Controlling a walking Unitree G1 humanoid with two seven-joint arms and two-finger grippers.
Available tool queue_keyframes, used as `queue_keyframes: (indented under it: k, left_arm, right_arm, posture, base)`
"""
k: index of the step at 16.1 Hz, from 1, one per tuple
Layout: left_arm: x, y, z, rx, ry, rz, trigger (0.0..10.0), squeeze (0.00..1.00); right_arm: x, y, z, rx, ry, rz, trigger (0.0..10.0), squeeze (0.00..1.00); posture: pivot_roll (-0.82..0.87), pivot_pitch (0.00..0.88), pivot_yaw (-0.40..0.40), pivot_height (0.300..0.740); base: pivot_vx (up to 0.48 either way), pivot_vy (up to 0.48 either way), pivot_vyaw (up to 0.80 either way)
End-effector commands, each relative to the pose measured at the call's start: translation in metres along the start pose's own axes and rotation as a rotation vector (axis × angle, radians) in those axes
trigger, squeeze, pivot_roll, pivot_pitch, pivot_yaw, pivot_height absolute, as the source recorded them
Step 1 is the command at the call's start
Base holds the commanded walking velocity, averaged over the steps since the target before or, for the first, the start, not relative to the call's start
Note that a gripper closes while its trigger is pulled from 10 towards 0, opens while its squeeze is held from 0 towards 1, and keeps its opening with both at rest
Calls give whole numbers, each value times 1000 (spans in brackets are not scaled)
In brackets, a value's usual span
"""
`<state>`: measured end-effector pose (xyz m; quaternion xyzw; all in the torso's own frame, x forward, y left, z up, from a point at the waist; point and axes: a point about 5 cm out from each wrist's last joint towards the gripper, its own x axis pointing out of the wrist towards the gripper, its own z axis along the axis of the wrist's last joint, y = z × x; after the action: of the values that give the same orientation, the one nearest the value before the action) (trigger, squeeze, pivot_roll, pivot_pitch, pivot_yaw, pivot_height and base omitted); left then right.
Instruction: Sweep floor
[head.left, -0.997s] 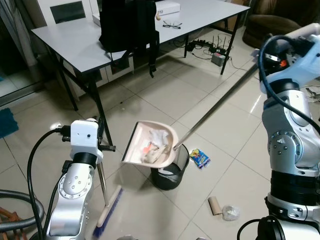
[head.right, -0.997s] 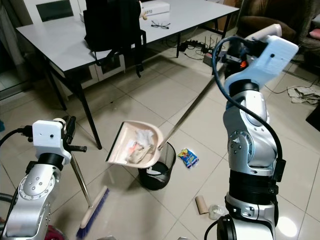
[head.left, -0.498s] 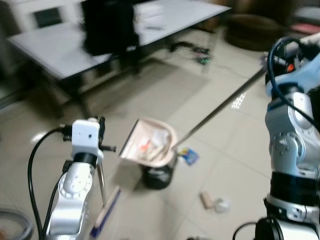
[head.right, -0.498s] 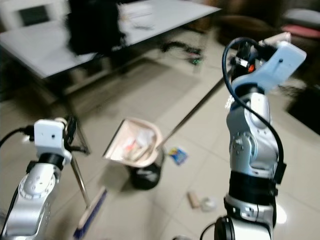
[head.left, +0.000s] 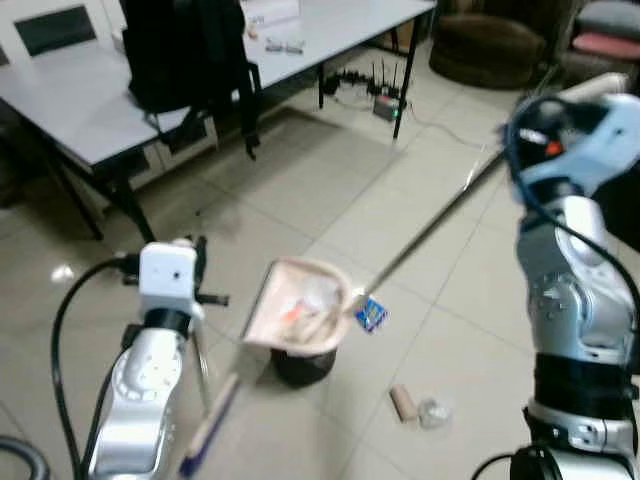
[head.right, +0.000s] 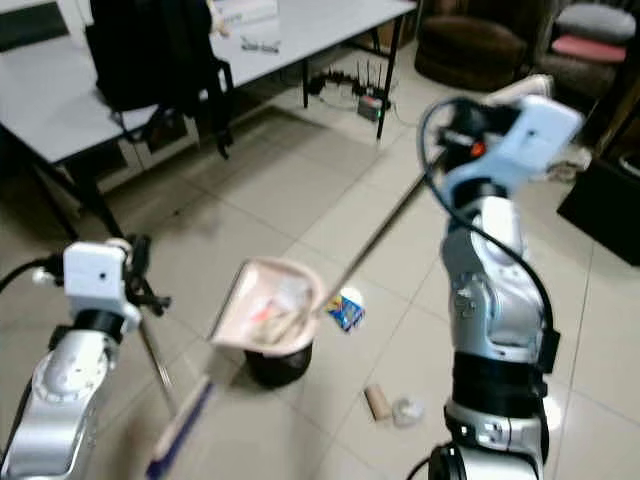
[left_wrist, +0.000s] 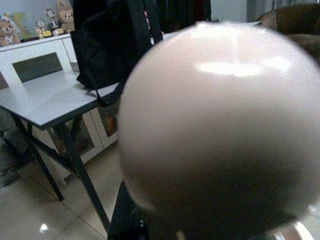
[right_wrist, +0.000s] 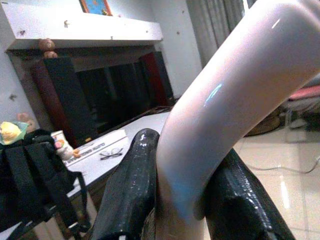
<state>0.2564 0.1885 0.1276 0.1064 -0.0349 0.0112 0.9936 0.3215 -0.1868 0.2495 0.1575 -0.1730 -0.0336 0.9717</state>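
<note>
A pink dustpan (head.left: 300, 314) holding paper scraps hangs tilted over a small black bin (head.left: 300, 366). Its long metal pole (head.left: 430, 225) runs up to my right gripper (right_wrist: 182, 200), whose black fingers (right_wrist: 127, 190) are shut on the pole's pale curved grip. My left gripper (head.left: 197, 288) is shut on the broom's stick (head.left: 204, 370), beside the dustpan. The blue brush head (head.left: 205, 440) rests on the tiles. The stick's rounded end (left_wrist: 220, 125) sits right before the left wrist camera. Litter lies on the floor: a blue packet (head.left: 370, 314), a cardboard tube (head.left: 402, 403) and a clear wrapper (head.left: 432, 411).
A grey table (head.left: 70, 95) with black legs stands at the back left, with a black backpack (head.left: 180, 50) on it. Cables and a power strip (head.left: 385, 100) lie under the table's right end. A dark armchair (head.left: 490, 45) stands at the back right. Open tiles stretch between the bin and the table.
The whole picture has shifted and blurred, so the camera has moved. The dustpan stays tilted over the bin with the scraps in it. Both grips are unchanged.
</note>
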Motion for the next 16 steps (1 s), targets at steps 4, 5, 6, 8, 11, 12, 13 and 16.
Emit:
queue_keyframes:
  k: [4,5,6,8,11,12,13,16]
  left_arm:
    - [-3,2,-2,18,19,23,10000,0]
    - [-3,2,-3,20,26,22,10000,0]
    - [-4,1,-4,19,32,19,10000,0]
    - [-5,0,-6,22,44,14,10000,0]
    - [-5,-1,-7,20,49,11,10000,0]
    - [-5,-1,-6,19,52,9,10000,0]
    - [-5,-2,-7,19,53,7,10000,0]
    - [-5,-2,-6,15,54,1,10000,0]
  right_arm:
    - [1,-4,9,-16,-37,-1,10000,0]
    - [0,-3,9,-18,-38,1,10000,0]
    - [0,-3,9,-20,-40,2,10000,0]
    - [0,-4,10,-25,-48,-4,10000,0]
    - [1,-6,10,-33,-55,-15,10000,0]
    - [1,-7,10,-42,-60,-22,10000,0]
    - [1,-9,9,-46,-61,-28,10000,0]
    - [2,-10,7,-51,-61,-36,10000,0]
  posture:
    - [12,18,-2,740]
    - [12,17,-1,740]
    - [11,17,-1,740]
    - [10,18,-1,740]
    - [10,19,0,740]
    - [10,21,1,740]
    - [11,22,1,740]
    - [14,25,3,740]
  base:
    - [159,0,0]
    - [0,0,0]
    - [0,0,0]
    - [0,0,0]
    - [0,0,0]
    - [0,0,0]
    - [0,0,0]
    - [0,0,0]
